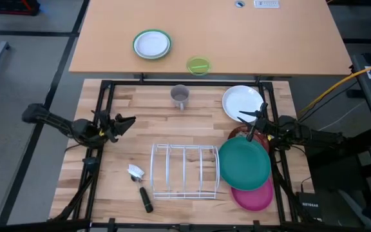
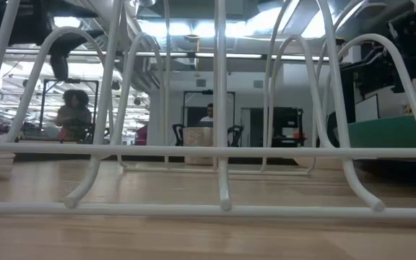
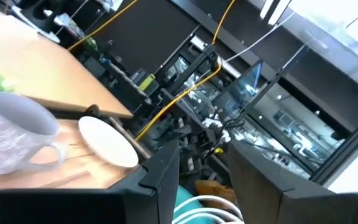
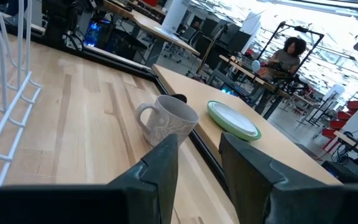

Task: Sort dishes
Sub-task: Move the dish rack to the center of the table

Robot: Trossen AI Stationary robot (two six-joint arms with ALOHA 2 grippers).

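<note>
Right gripper (image 1: 250, 126) is nearer: fingers spread, empty, over the stack's top edge between white plate (image 1: 241, 102) and teal plate (image 1: 245, 163), which lies just toward the table's front; rack (image 1: 185, 170) sits left of the stack, long axis left-right. Left gripper (image 1: 125, 122) moves parted at the left edge, well apart. Count: four plates (white, teal, red (image 1: 237, 135) mostly hidden, pink (image 1: 253, 197) beneath teal), one rack, one mug (image 1: 180, 96), one brush (image 1: 140, 187).
</note>
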